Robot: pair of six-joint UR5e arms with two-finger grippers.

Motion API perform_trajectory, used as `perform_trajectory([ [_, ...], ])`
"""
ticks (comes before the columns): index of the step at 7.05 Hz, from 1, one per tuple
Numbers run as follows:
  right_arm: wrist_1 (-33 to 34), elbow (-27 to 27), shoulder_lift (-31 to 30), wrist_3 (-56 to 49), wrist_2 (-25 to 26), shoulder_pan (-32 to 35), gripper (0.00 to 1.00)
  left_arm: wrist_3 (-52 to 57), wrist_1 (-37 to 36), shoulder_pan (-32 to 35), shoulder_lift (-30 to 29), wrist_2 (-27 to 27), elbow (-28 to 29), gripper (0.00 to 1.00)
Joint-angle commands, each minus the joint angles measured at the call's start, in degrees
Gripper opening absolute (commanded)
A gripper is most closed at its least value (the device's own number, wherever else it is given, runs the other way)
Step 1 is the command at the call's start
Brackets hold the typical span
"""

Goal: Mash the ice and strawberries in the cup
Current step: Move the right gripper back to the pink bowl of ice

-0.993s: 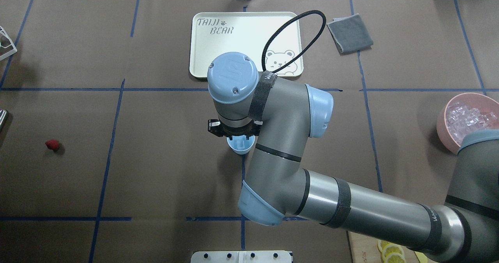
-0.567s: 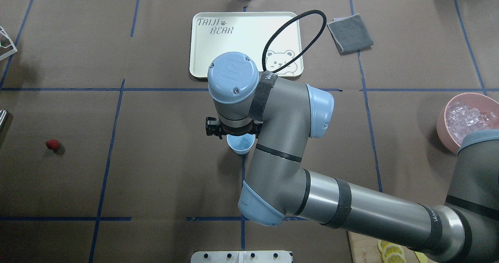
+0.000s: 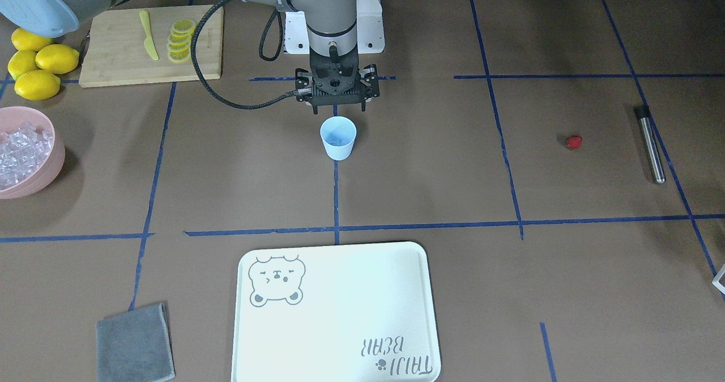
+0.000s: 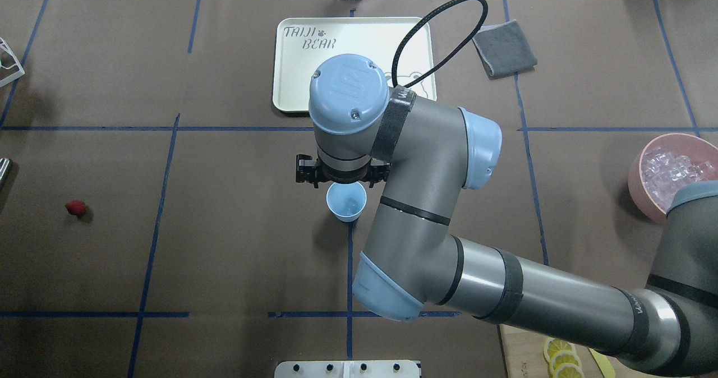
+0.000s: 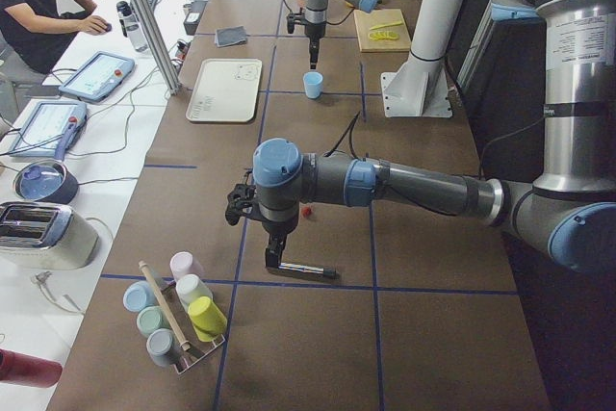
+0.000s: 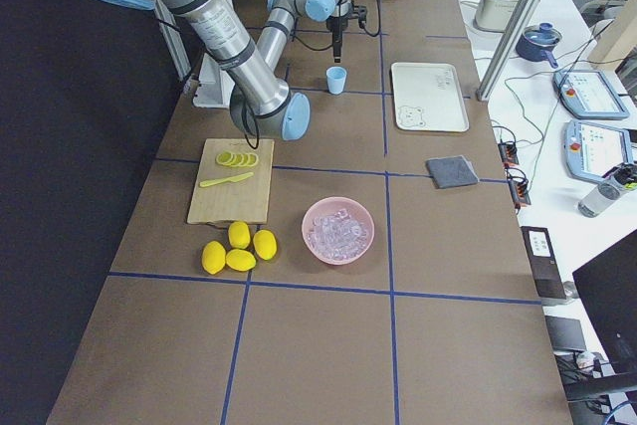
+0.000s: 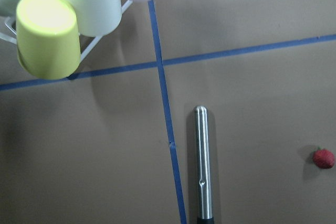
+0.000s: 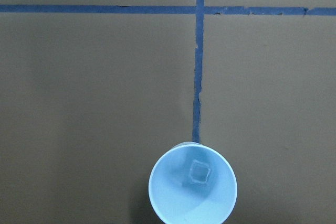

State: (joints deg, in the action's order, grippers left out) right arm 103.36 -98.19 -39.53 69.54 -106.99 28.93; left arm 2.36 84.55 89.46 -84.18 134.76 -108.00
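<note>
The pale blue cup (image 3: 338, 138) stands upright at the table's middle, also seen in the overhead view (image 4: 346, 201). One clear ice cube (image 8: 199, 172) lies on the cup's bottom (image 8: 192, 186). My right gripper (image 3: 338, 96) hangs above the cup and apart from it; its fingers are wide open. The red strawberry (image 3: 574, 142) lies alone far on my left side (image 4: 75, 208) (image 7: 324, 158). My left gripper (image 5: 275, 255) hangs over a steel muddler (image 7: 202, 163); I cannot tell if it is open.
A pink bowl (image 3: 39, 181) of ice cubes (image 4: 676, 170) stands far to my right. There is a cream tray (image 3: 340, 314), a grey cloth (image 3: 135, 342), a cutting board (image 3: 113, 53) with lemon slices, whole lemons (image 3: 37, 64), and a cup rack (image 7: 68, 24).
My right wrist has drawn back from the cup, which now shows whole in the overhead view. The cup and the strawberry have not moved.
</note>
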Motion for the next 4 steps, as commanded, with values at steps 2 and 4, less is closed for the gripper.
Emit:
perform_trajectory([
  [2, 0.18, -9.16, -7.97, -2.99, -3.99, 7.78, 0.99, -18.56, 0.0, -9.71, 0.16, -0.64, -9.23, 1.0],
  [4, 0.18, -19.62, -22.71, -17.24, -6.2, 16.02, 0.99, -20.46, 0.0, -10.89, 0.07, -0.72, -10.04, 1.0],
])
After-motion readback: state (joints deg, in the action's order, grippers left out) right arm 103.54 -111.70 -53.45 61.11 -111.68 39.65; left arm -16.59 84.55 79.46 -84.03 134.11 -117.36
